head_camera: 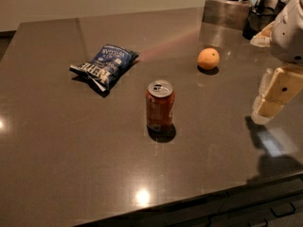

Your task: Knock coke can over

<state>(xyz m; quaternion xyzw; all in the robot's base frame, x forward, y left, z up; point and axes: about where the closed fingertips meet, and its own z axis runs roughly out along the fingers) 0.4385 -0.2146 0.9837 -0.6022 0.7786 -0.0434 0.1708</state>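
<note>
Three things on the surface (57, 164): can (160, 106) upright at centre, bag (105, 65) and orange (208, 58) behind. Gripper (274, 94) hovers well right, empty, openness unclear, well above the table.

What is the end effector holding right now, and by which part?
Nothing. The end effector hangs at the right, above the table, apart from everything. The coke can stands upright and untouched mid-table; the orange and chip bag lie free too.

We record the gripper (262, 110) at far right: cream, blocky plastic casing with one small dark dot. The arm (289, 32) has a rounded white-grey shell.
</note>
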